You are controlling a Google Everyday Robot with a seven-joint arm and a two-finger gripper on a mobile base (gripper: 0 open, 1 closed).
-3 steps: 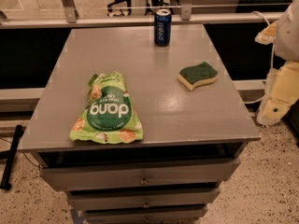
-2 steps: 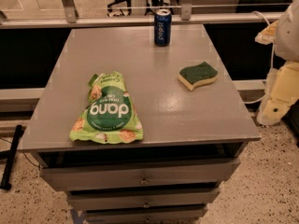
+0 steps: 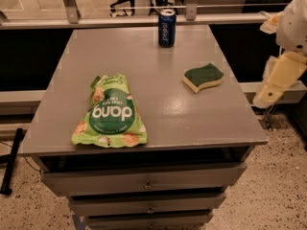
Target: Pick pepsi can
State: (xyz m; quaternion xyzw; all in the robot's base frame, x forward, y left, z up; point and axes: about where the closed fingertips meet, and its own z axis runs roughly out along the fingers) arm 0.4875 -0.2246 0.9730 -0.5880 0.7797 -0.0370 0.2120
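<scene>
Hanging off past the right edge of the surface [image 3: 158, 61], the claw [image 3: 273, 83] is a pale cream shape at the end of the arm. From this angle I honestly can't tell if it's wide or narrow. It's got nothing to do with the can yet, since the pepsi can [image 3: 167, 28] is standing upright at the far edge of the surface, roughly in the middle and well apart from the claw. The closest thing to the claw is a green and yellow sponge [image 3: 203, 77] lying flat on the right side, about between the claw and the can. Further left and nearer the front edge there's a green snack bag [image 3: 111, 112], which is well out of the way. Under the surface is a stack of drawers [image 3: 144, 181]. So the pick hasn't really started, I'd say. What worries me is the reach: if the arm sweeps in low from the right, it could shove the sponge along. The can is tall and slim and sits right by the back edge, so a bump from one side would probably tip it or knock it off the back. Coming in over the sponge and squaring up before closing seems like the safer bet.
</scene>
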